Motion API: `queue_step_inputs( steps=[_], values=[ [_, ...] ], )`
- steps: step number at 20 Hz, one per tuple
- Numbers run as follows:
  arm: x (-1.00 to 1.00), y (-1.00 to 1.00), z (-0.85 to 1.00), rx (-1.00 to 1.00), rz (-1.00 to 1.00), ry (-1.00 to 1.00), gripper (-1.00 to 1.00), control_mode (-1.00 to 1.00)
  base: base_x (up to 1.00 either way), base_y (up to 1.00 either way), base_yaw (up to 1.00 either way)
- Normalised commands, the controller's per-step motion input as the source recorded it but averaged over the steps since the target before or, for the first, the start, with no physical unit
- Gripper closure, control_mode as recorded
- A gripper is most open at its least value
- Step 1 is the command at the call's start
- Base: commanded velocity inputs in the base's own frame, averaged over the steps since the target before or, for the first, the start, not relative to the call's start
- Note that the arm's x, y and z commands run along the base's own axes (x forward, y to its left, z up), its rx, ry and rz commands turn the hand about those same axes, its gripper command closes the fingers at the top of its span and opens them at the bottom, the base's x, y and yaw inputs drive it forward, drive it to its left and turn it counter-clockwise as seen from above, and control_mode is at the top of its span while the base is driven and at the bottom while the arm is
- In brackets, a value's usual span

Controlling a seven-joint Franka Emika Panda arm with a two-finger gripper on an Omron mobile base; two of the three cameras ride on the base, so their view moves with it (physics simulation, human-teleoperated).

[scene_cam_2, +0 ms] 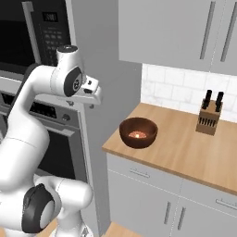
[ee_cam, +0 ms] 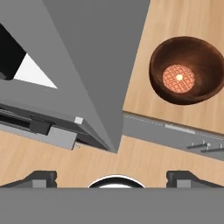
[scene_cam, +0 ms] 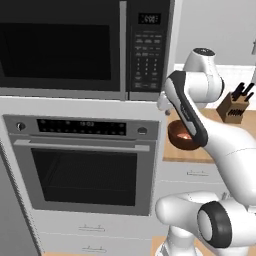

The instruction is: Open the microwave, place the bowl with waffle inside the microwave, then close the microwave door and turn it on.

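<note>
Left base view
- microwave (scene_cam: 85, 50): sitting at 11 o'clock, above the oven (scene_cam: 82, 165); door (scene_cam: 60, 47) closed, handle (scene_cam: 123, 47) running upright beside the keypad (scene_cam: 146, 52).
- arm (scene_cam: 187, 107): rising from 5 o'clock and crossing in front of the bowl.
- bowl (scene_cam: 178, 134): resting on the counter (scene_cam: 175, 152) at 3 o'clock, partly hidden by the arm.
- knife block (scene_cam: 232, 107): standing further back on the counter, at 2 o'clock.

Right base view
- gripper (scene_cam_2: 94, 102): hanging at 10 o'clock, beside the grey cabinet side, above and to the left of the bowl, well apart from it; I cannot tell its finger spread here.
- bowl (scene_cam_2: 138, 132): sitting near the counter's (scene_cam_2: 185, 148) left front corner, waffle (scene_cam_2: 137, 135) lying in its bottom.
- knife block (scene_cam_2: 208, 119): standing at 3 o'clock by the tiled wall.

Hand view
- fingertips (ee_cam: 41, 178): showing wide apart at 7 and 5 o'clock, grasping nothing.
- bowl (ee_cam: 188, 70): lying at 2 o'clock on the counter (ee_cam: 175, 22), waffle (ee_cam: 178, 78) centred inside.
</note>
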Motion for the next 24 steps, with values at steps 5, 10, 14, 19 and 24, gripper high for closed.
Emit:
queue_step_inputs(
  steps=[5,10,14,19,24],
  values=[
    [0.00,0.00,0.00,0.00,0.00,0.00,-1.00,1.00,0.00,0.00,0.01],
    [0.00,0.00,0.00,0.00,0.00,0.00,-1.00,1.00,0.00,0.00,0.00],
    [-0.65,0.02,0.05,0.00,0.00,-0.26,-1.00,-1.00,0.00,0.00,0.00],
    [-0.95,0.56,0.55,-0.01,-0.09,-0.59,-1.00,-1.00,0.00,0.00,0.00],
    [-0.44,1.00,0.65,-0.12,-0.29,-0.53,-1.00,-1.00,0.00,0.00,0.00]
  ],
)
